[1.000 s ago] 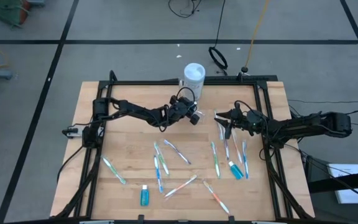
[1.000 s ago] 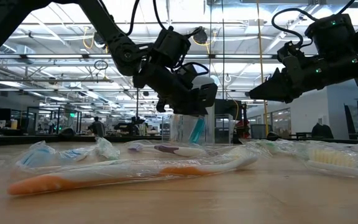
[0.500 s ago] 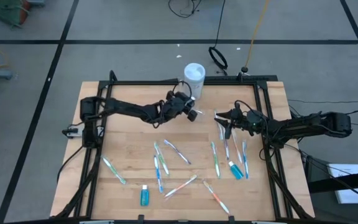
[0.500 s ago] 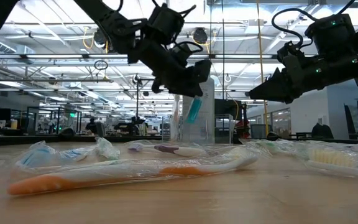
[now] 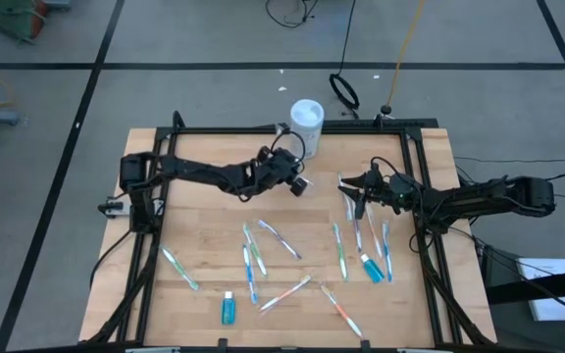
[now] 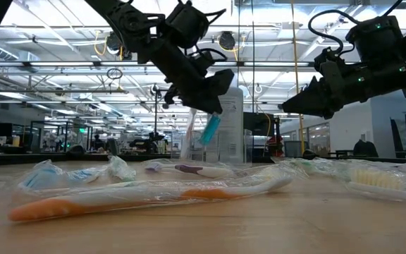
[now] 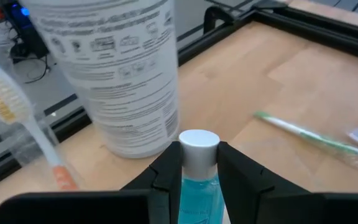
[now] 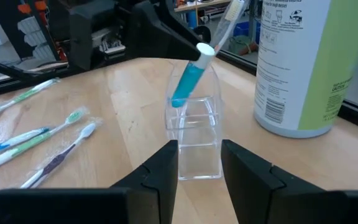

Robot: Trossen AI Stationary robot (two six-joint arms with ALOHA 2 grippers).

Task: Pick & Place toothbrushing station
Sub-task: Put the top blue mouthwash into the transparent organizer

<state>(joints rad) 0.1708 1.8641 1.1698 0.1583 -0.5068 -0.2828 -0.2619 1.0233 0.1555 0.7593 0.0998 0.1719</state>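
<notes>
The clear holder [image 8: 194, 146] stands on the table, in front of my right gripper and in front of the tall white-capped cylinder [image 5: 305, 117]. My left gripper [image 5: 295, 183] hovers above the holder, shut on a small blue tube with a white cap [image 7: 197, 142]. The tube also shows in the low view [image 6: 209, 130]. Its lower end [image 8: 178, 99] is at the height of the holder's top; I cannot tell whether it is inside. My right gripper [image 8: 199, 168] is open and empty, in the air at the table's right [image 5: 346, 184]. A toothbrush [image 8: 226, 23] stands up beside the cylinder. My left gripper pinches the blue tube between its two fingers by the white cap [image 7: 197, 163]. The fingers slant down from the table's left. The tube hangs tilted below them, cap end up, lifted clear of the table [image 6: 209, 130].
Several wrapped toothbrushes lie across the table's middle [image 5: 253, 257] and right [image 5: 361, 235], one close to the near edge [image 6: 139, 194]. Two more blue tubes lie near the front [image 5: 228, 309] and at the right [image 5: 371, 267]. Black frame rails [image 5: 243, 127] border the board.
My left gripper has risen and gone a little toward the table's left, still shut on the blue tube. The tube has come up with it, its lower end now higher than a second ago. My right gripper has kept still.
</notes>
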